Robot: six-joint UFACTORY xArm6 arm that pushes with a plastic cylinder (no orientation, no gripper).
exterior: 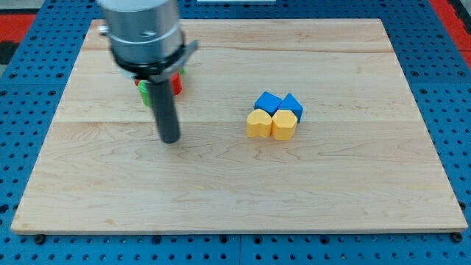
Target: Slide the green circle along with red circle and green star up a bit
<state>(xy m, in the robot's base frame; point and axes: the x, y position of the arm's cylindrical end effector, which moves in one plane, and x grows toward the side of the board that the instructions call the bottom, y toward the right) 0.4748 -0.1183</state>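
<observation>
My tip (pixel 170 139) rests on the wooden board at the view's left of centre. Just above it, mostly hidden behind the rod and the arm's grey body, a green block (pixel 144 92) and a red block (pixel 176 83) show only as slivers; their shapes cannot be made out. A third block of that group shows as a small green bit behind the red one. The tip stands a little below these blocks, apart from them.
A tight cluster sits right of centre: a blue block (pixel 267 102), a second blue block (pixel 291 104), a yellow heart-like block (pixel 258 124) and a yellow hexagon-like block (pixel 284 124). The wooden board (pixel 235 199) lies on a blue pegboard surface.
</observation>
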